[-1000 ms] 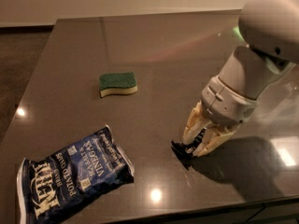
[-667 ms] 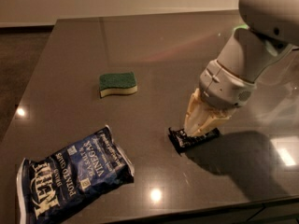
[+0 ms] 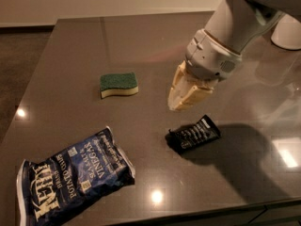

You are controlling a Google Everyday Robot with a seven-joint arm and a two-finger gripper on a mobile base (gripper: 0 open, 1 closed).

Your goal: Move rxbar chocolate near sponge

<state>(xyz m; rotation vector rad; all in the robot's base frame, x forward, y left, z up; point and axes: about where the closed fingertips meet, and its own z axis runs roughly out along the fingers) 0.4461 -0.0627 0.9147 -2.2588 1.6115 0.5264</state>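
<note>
The rxbar chocolate (image 3: 194, 133), a small flat black wrapper with white text lines, lies on the dark table (image 3: 141, 46) right of centre. My gripper (image 3: 175, 105) hangs just above and to the left of it, not touching it; its cream fingers (image 3: 188, 94) taper together to a point and hold nothing. The sponge (image 3: 118, 84), green on top with a pale yellow base, lies to the left of the gripper, about a sponge-length and a half from the bar.
A large blue potato chip bag (image 3: 73, 180) lies at the front left of the table. The table's front edge (image 3: 197, 215) runs well below the bar. A white rounded robot part (image 3: 287, 32) stands at the far right.
The gripper has risen from the table and moved up and left, away from the bar. The bar stays flat on the table, now fully in view.
</note>
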